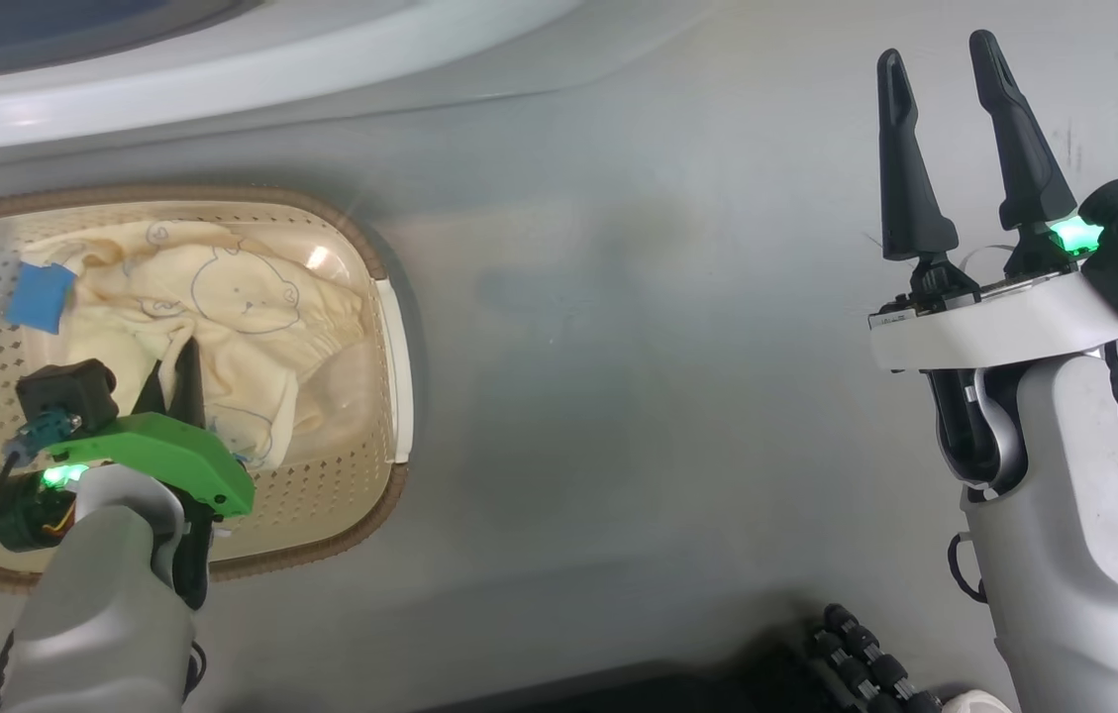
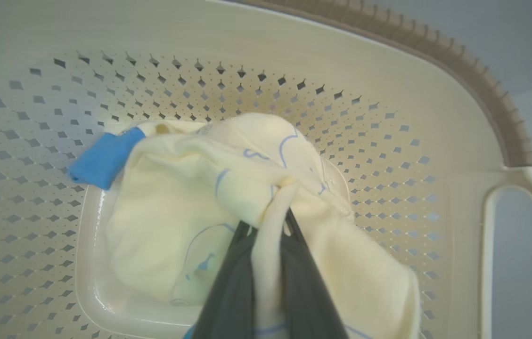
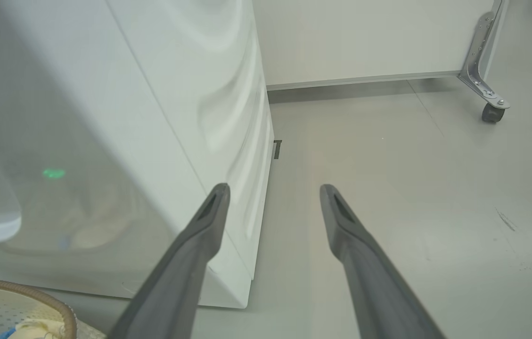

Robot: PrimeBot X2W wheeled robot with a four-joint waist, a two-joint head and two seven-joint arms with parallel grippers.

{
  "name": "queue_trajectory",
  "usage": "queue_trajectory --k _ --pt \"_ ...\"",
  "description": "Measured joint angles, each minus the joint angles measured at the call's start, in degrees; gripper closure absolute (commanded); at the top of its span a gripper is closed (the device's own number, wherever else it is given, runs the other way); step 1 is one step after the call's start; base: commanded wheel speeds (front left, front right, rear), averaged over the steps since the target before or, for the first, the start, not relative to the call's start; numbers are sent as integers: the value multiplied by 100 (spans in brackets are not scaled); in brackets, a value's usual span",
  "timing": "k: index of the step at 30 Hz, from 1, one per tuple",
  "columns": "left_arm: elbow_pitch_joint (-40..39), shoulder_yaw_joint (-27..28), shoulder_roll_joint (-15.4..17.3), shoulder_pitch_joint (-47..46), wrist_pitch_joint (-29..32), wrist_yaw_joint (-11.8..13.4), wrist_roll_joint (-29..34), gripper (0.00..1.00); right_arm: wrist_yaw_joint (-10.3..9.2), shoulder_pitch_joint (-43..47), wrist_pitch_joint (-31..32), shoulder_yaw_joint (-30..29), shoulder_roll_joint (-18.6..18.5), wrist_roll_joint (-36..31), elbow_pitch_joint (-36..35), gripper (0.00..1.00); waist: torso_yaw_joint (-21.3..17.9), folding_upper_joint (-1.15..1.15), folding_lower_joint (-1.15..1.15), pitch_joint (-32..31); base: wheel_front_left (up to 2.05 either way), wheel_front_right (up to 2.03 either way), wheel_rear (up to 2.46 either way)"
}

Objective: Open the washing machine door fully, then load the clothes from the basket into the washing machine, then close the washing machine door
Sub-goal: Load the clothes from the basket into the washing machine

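The cream perforated basket (image 1: 375, 257) stands on the floor at the left. The cream-yellow clothes (image 1: 242, 297) lie in it, with a blue cuff (image 1: 41, 297) at their left end. My left gripper (image 1: 180, 356) reaches down into the basket and is shut on a fold of the clothes (image 2: 176, 202), which bunch up between its tips (image 2: 266, 221). My right gripper (image 1: 937, 54) stands open over bare floor at the upper right, holding nothing. The washing machine (image 3: 176, 94) rises just left of my right gripper (image 3: 274, 188), and its white front (image 1: 222, 59) curves along the top. The washing machine door is partly in view at the top left.
Grey floor (image 1: 618, 347) spreads between the basket and my right arm. A white panel (image 3: 364, 37) on a metal bracket with a caster (image 3: 489, 113) stands behind the machine. The basket's white handle (image 2: 520, 263) is at the right of my left wrist view.
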Motion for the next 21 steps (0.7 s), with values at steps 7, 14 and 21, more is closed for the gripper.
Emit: queue_trajectory --k 7,14,21 --pt "-126 38 -101 246 -4 0 -12 100 0 198 0 -88 -18 0 79 0 129 0 0 -423 0 0 0" --pt "-566 188 -212 466 -4 0 -63 100 0 478 0 -193 -112 -1 124 0 266 0 0 -942 0 0 0" --pt "-850 303 -282 837 -4 0 -70 100 0 756 0 -267 -190 -2 188 0 408 0 0 -1501 0 0 0"
